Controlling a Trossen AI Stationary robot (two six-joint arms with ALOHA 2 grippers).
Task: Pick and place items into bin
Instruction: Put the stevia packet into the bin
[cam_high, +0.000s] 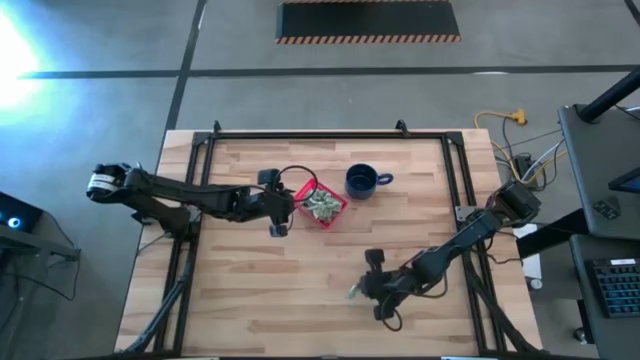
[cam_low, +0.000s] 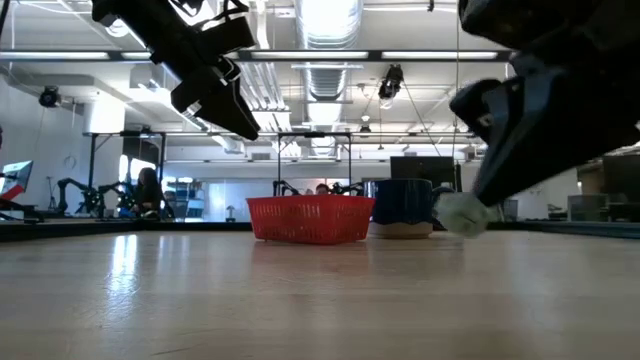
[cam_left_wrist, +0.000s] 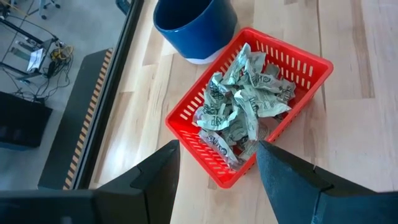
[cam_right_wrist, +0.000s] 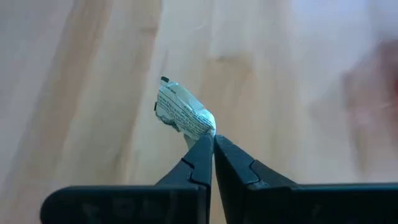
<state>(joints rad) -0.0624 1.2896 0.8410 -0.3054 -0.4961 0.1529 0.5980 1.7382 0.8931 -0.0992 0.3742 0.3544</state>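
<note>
Pale wood tabletop (cam_high: 260, 290), right pincer (cam_right_wrist: 213, 138) clamped on wrapped item (cam_right_wrist: 180, 113), left pincer (cam_left_wrist: 217, 163) agape

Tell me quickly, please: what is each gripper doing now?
Left gripper: open, empty, beside the red bin.
Right gripper: shut on one wrapped item, low over the table.

A robotics lab or industrial workshop: exposed ceiling ducts (cam_low: 325, 75) and strip lights run over an open hall, the floor is bare concrete (cam_high: 330, 90) with a hazard-striped mat (cam_high: 368, 22), and cables (cam_high: 520, 150) trail beyond the right arm's butcher-block table (cam_high: 300, 290)
</note>
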